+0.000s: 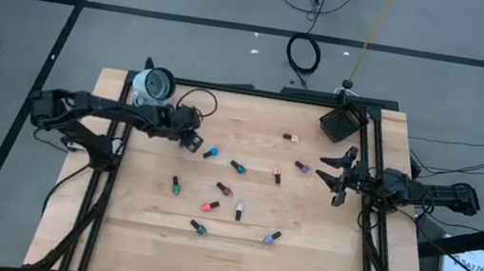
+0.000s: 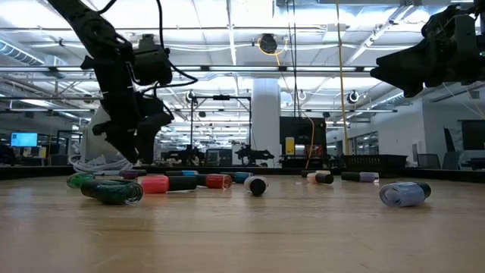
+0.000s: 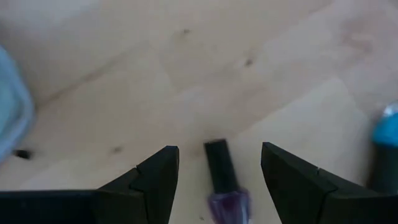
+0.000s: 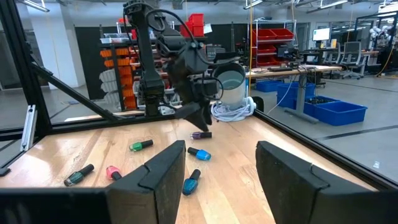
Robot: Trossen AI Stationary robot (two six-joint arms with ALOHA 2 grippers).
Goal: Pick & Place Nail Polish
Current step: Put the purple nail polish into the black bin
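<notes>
Several small nail polish bottles lie on their sides across the wooden table (image 1: 241,270). Among them are a blue one (image 1: 210,153), a green one (image 1: 175,184) and a red one (image 1: 209,207). My left gripper (image 1: 193,144) hovers open at the far left, pointing steeply down. A purple bottle with a black cap (image 3: 221,180) lies on the table below it, in line with the gap between its fingers, untouched. In the right wrist view this bottle (image 4: 201,134) lies just below the fingertips. My right gripper (image 1: 336,179) waits open at the table's right edge, held level.
A small black square box (image 1: 340,123) stands at the far right corner. At the far left stands a white and blue cup (image 1: 153,84) with a coiled cable. A black frame rail (image 1: 373,174) runs along the right edge. The table's near part holds no bottles.
</notes>
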